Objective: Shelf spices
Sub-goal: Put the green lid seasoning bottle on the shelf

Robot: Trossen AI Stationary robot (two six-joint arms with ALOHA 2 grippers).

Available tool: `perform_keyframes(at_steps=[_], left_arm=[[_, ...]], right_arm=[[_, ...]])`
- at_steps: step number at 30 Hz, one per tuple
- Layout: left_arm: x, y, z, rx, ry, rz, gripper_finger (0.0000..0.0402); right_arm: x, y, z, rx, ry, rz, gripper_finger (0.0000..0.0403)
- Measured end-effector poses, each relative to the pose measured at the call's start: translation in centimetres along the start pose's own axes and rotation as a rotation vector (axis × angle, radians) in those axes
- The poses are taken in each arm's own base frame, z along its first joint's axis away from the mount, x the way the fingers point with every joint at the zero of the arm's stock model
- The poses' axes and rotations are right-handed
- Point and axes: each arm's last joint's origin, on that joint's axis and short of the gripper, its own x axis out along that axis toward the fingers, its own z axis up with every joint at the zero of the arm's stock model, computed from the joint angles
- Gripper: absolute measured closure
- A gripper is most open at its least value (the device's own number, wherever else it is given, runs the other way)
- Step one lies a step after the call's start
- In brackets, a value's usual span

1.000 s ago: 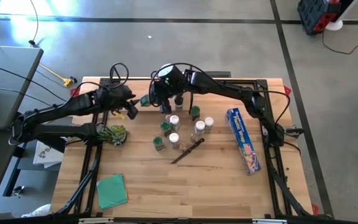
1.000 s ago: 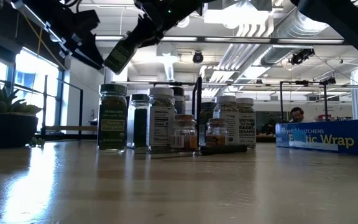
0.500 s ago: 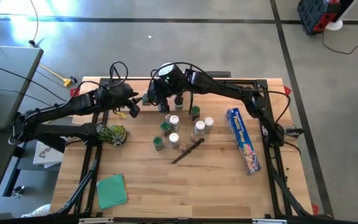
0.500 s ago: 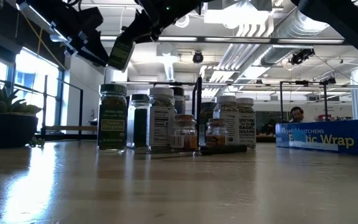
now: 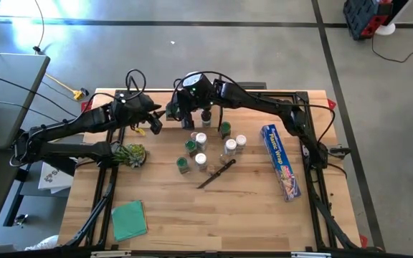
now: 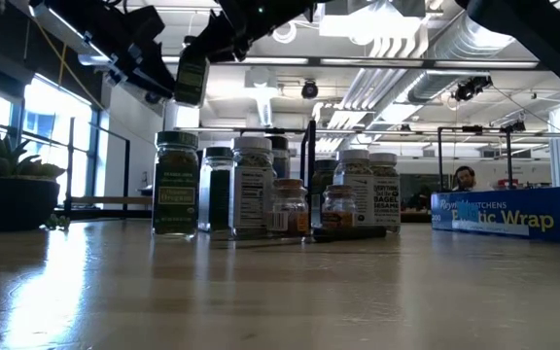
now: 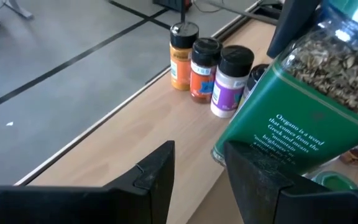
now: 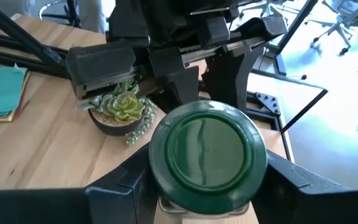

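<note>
A green-labelled spice jar (image 6: 191, 78) with a green cap (image 8: 207, 152) hangs in the air over the table's far left part, with my right gripper (image 8: 207, 183) shut on it. My left gripper (image 7: 197, 180) stands open just short of the jar's lower end (image 7: 225, 152). The shelf (image 7: 135, 118), a pale plank along the table's far edge, carries at least four black-capped jars (image 7: 204, 62) standing on their bases. Several more spices (image 5: 203, 147) stand in a cluster mid-table. My right gripper pinches the jar between its two fingers, on the sides just below the cap (image 8: 169, 204). The cap faces back toward the wrist, and the jar points away along the fingers. It hangs clear of the table, nearly upright with its cap uppermost. My left gripper: I cannot tell whether a finger (image 7: 257, 177) touches the jar's lower end.
A long blue wrap box (image 5: 282, 161) lies at the right. A dark-handled knife (image 5: 217, 173) lies in front of the jar cluster. A potted succulent (image 5: 130, 153) stands at the left, and a green pad (image 5: 128, 218) lies near the front left corner.
My right gripper has tipped, and the held jar has swung from a slant to nearly upright while rising a little. My left gripper has also tipped, and its fingers now stand closer to the jar's lower end.
</note>
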Motion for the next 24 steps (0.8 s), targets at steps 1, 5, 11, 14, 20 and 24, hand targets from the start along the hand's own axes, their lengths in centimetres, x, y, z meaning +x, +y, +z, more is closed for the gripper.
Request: perform_keyframes(at_steps=[1, 5, 11, 14, 20, 24], left_arm=[[0.0, 0.0, 0.0, -0.001, -0.003, 0.0, 0.0262], [-0.2, 0.1, -0.1, 0.011, 0.005, 0.001, 0.0262], [-4.0, 1.2, 0.5, 0.032, -0.042, 0.045, 0.0261], [-6.6, 1.9, 0.6, -0.003, -0.122, 0.04, 0.0261], [-10.1, 3.0, -0.2, -0.048, -0.25, 0.01, 0.0261], [-11.1, 3.2, -0.5, -0.052, -0.275, -0.037, 0.0261]], right_arm=[[0.0, 0.0, 0.0, 0.002, -0.003, -0.001, 0.0219], [0.0, 0.0, 0.1, 0.017, -0.006, 0.0, 0.0219], [0.6, 0.0, -0.2, 0.076, -0.01, 0.002, 0.0219], [2.3, 0.1, -1.4, 0.105, 0.02, 0.009, 0.0219], [6.7, -0.1, -5.0, 0.14, 0.083, -0.049, 0.0219], [8.0, -0.9, -6.9, 0.15, 0.137, -0.086, 0.0219]])
